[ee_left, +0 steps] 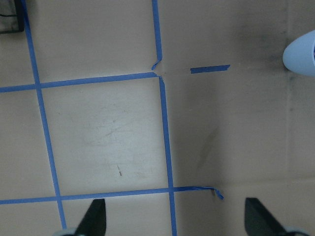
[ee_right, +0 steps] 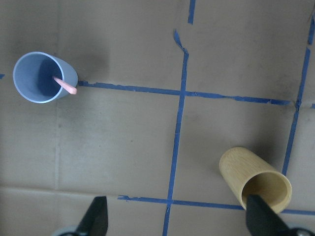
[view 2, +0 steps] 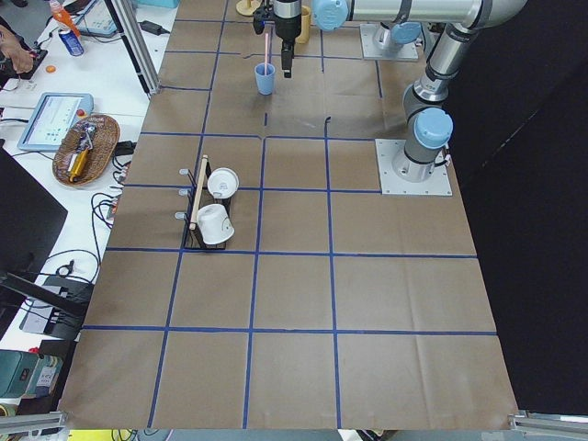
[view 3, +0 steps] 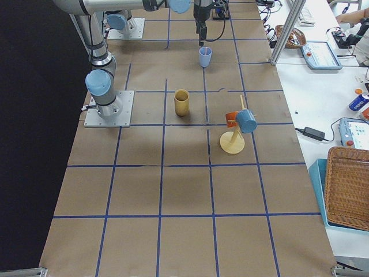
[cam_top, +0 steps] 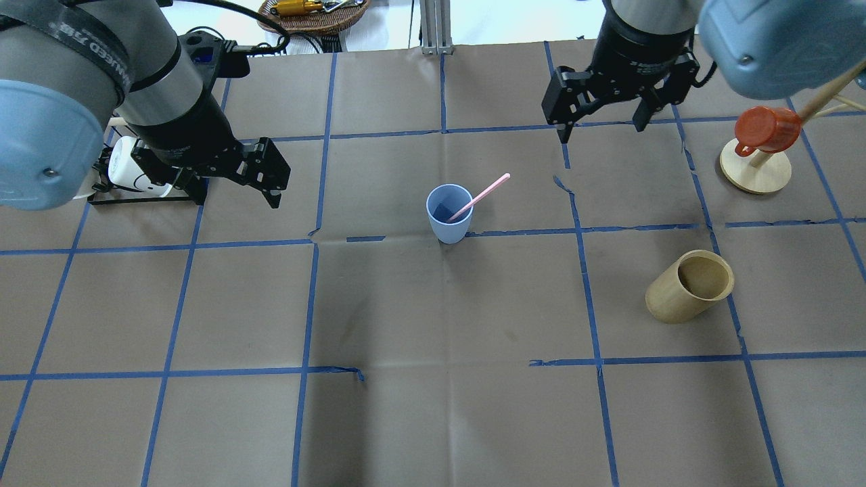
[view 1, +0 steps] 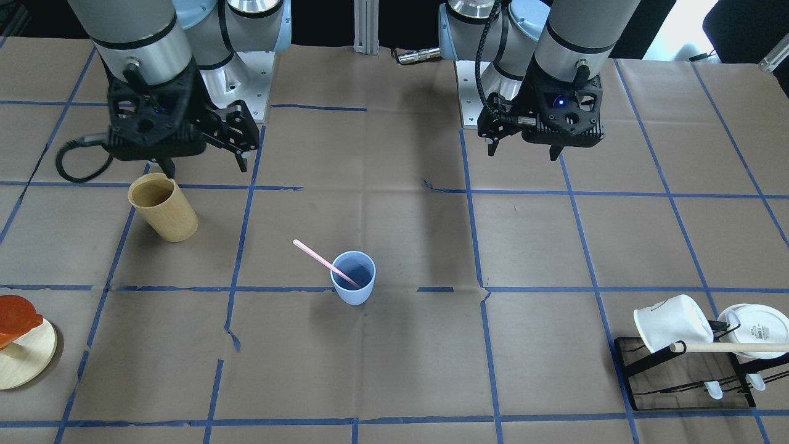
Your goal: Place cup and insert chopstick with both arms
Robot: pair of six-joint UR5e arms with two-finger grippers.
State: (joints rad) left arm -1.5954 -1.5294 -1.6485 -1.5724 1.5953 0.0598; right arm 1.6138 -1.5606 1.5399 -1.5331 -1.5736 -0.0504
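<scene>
Both pincers are spread wide and holding nothing, hanging above the tabletop (cam_top: 433, 406). The blue cup (cam_top: 449, 215) stands upright between the left pincer (cam_top: 238, 196) and the right pincer (cam_top: 601, 132), well apart from both. The pink chopstick (cam_top: 482, 196) sits in it, leaning toward the right pincer's side. A bamboo cup (cam_top: 690, 285) stands near the right pincer.
</scene>
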